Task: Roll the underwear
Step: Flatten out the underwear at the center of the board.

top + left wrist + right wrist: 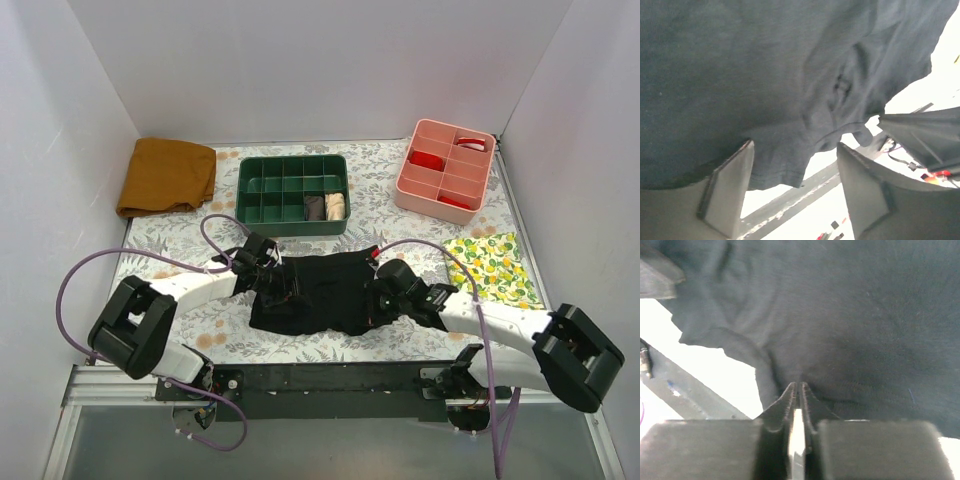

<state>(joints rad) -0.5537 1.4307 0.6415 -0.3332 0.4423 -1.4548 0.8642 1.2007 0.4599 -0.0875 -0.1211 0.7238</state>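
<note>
The black underwear lies spread on the floral table cover between my two arms; no grey label shows. My left gripper is at its left edge. In the left wrist view the fingers stand wide apart and the gripper is open, with a hem of the underwear hanging between them by the left finger. My right gripper is at the garment's right edge. In the right wrist view the gripper is shut, its tips pinching the edge of the underwear.
A green divided tray with rolled items stands behind the underwear. A pink divided tray is at the back right. A mustard-brown folded cloth lies at the back left, a lemon-print cloth at the right. A black rail runs along the front edge.
</note>
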